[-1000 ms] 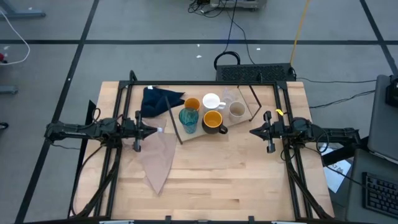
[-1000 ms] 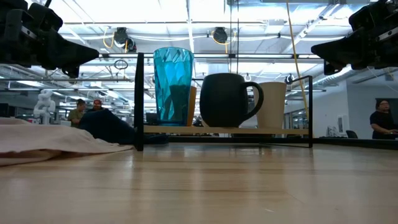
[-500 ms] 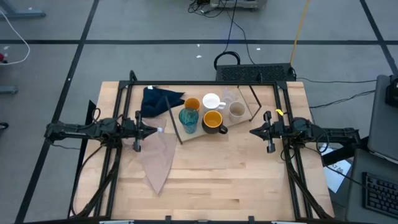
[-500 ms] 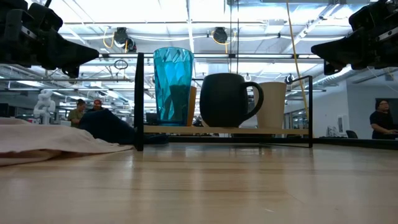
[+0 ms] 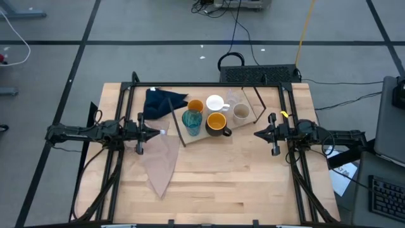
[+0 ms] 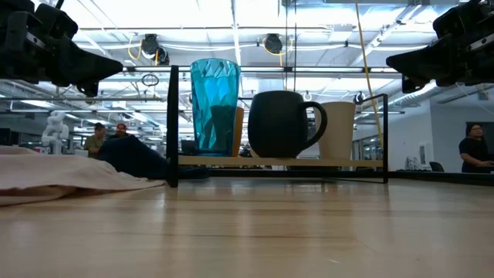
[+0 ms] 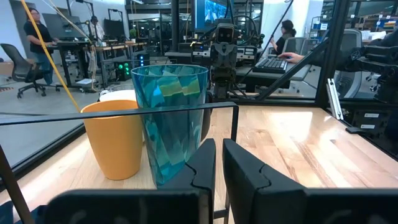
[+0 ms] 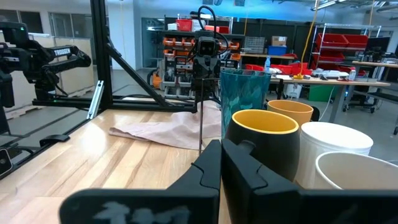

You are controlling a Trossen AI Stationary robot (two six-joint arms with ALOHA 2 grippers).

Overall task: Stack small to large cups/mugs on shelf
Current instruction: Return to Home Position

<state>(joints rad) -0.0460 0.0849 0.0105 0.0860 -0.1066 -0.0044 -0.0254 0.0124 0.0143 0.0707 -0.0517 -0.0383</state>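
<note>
Cups (image 5: 217,121) crowd the shelf (image 6: 355,162); left arm (image 5: 95,133) and right arm (image 5: 316,133) hover level on either side, jaws pressed together.

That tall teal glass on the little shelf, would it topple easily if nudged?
Probably yes: the teal tumbler is the tallest vessel on the shelf and narrows toward its base, so a high push likely tips it. Its see-through faceted wall suggests it is light, perhaps slippery.
</note>
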